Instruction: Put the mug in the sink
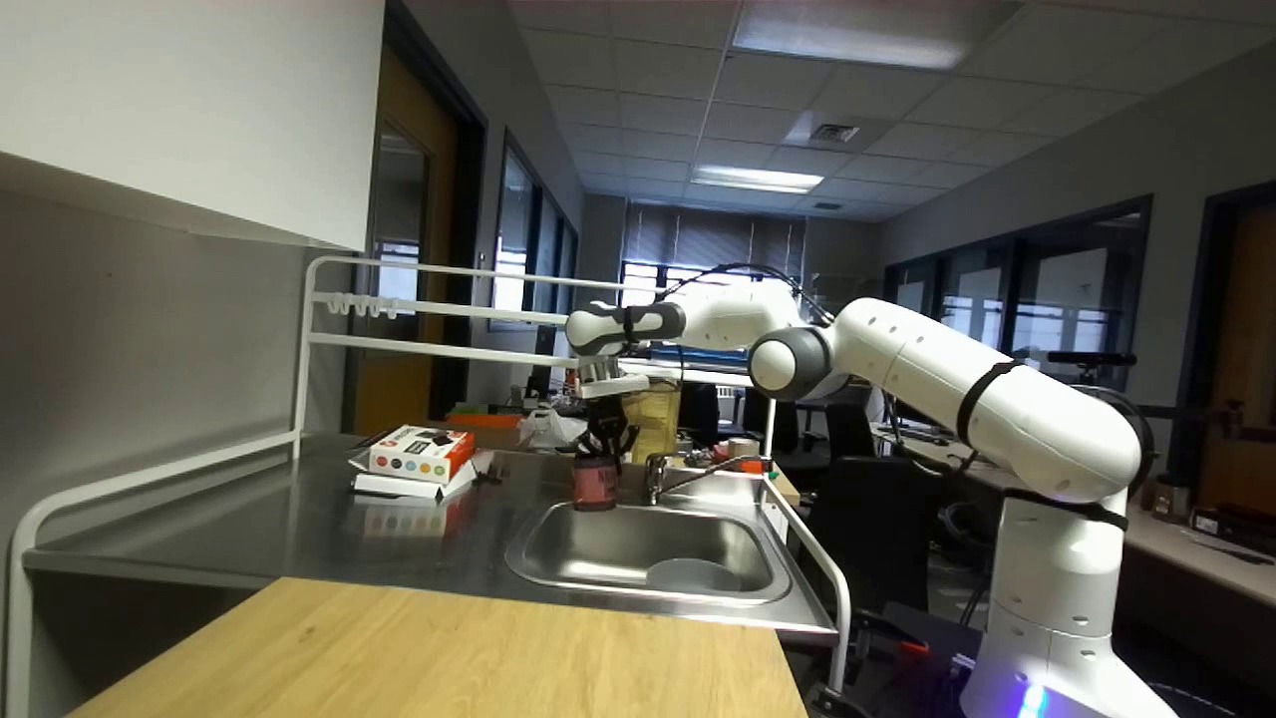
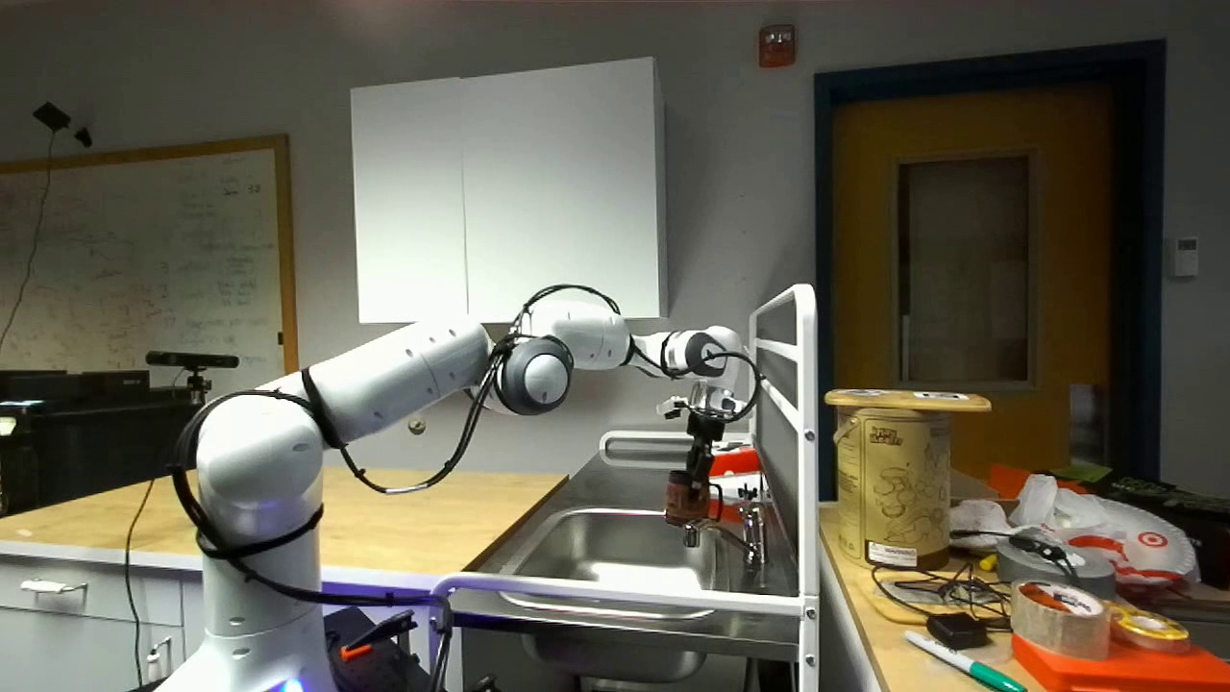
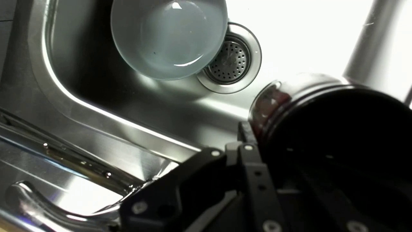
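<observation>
The mug is reddish with a dark rim and shows in both exterior views point(image 1: 595, 486) point(image 2: 685, 498) and at the right of the wrist view point(image 3: 272, 103). My gripper point(image 1: 610, 449) points down and is shut on the mug's wall; it also shows in an exterior view point(image 2: 701, 461). In the wrist view one finger of the gripper point(image 3: 249, 138) lies against the outside of the mug; the other is lost in the dark. The mug hangs roughly upright above the back corner of the steel sink point(image 1: 520, 548), near the faucet. The sink's rim also shows in the wrist view point(image 3: 96, 112).
A pale glass bowl point(image 3: 170, 38) sits in the sink beside the drain point(image 3: 230, 59). The faucet point(image 1: 655, 479) stands behind the sink, close to the gripper. A white rail point(image 2: 807, 432) runs along the counter's back. A box point(image 1: 419, 456) lies on the steel counter.
</observation>
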Available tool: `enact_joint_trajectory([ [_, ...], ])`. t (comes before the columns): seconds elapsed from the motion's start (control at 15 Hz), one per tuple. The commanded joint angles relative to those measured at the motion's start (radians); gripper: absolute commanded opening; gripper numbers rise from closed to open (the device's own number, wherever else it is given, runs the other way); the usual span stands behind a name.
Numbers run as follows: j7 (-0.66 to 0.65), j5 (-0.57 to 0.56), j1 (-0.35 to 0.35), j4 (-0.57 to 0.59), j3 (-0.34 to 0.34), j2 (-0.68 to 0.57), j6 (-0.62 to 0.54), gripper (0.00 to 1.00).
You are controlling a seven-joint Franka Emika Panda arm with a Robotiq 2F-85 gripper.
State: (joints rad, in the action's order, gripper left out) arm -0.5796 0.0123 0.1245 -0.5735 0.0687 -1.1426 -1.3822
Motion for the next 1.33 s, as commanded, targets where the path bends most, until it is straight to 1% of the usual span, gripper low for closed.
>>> enact_joint_trajectory([
  [0.0,0.021,0.025,0.000,-0.029,-0.026,0.015,-0.046,0.05],
  [0.2,0.028,0.007,-0.005,-0.080,-0.018,0.019,-0.125,0.05],
  [0.33,0.021,0.006,0.000,-0.131,-0.014,0.026,-0.194,0.05],
  [0.47,0.015,0.011,0.003,-0.190,-0.016,0.049,-0.236,0.04],
  [0.53,0.011,0.008,-0.001,-0.232,-0.014,0.071,-0.260,0.04],
  [0.67,-0.009,-0.001,-0.016,-0.351,-0.005,0.139,-0.325,0.03],
  [1.13,-0.083,-0.022,-0.079,-0.685,0.009,0.324,-0.521,0.02],
  [1.2,-0.089,-0.003,-0.103,-0.730,0.033,0.345,-0.547,0.02],
  [1.27,-0.110,0.001,-0.116,-0.780,0.036,0.368,-0.577,0.02],
])
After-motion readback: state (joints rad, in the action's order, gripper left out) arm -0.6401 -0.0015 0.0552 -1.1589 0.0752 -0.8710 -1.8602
